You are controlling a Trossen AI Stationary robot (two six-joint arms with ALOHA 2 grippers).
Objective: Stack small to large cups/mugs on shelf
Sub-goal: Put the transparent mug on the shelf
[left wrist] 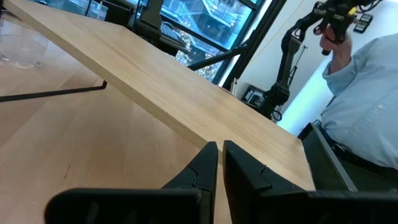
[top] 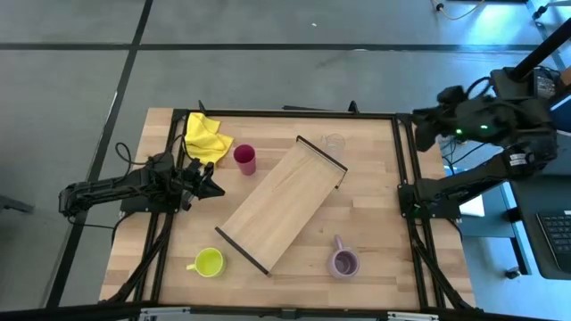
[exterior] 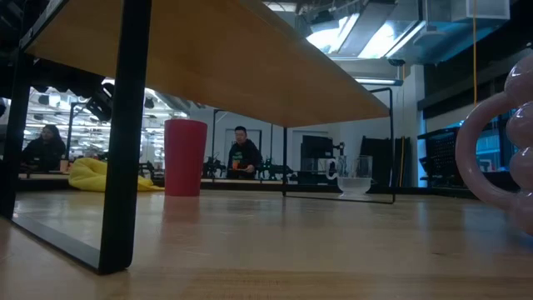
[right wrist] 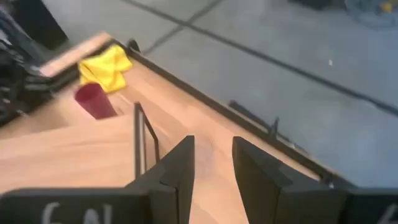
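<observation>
the shelf (top: 282,207), a long light-wood board with thin dark rails at its two short ends, lies diagonally across the middle of the slatted table (top: 375,223) and carries nothing. the dark red tumbler (top: 244,160) stands upright just off the shelf's upper long edge, straight-sided, without a handle, its mouth up. close beside the tumbler, away from the shelf, lies a crumpled yellow cloth (top: 205,136). the lime-yellow mug (top: 209,262) sits near the shelf's lower end, handle pointing away from the shelf. the lilac purple mug (top: 343,262) stands on the shelf's other long side, near the table's front edge, handle turned toward the shelf. a clear glass cup (top: 333,143) rests by the shelf's upper end rail. the left end effector (top: 212,185) hovers low just beside the tumbler, its fingers pressed almost together and pinching nothing. the right end effector (right wrist: 211,163) is raised off the table well beyond the shelf's upper end, fingers spread apart and empty.
</observation>
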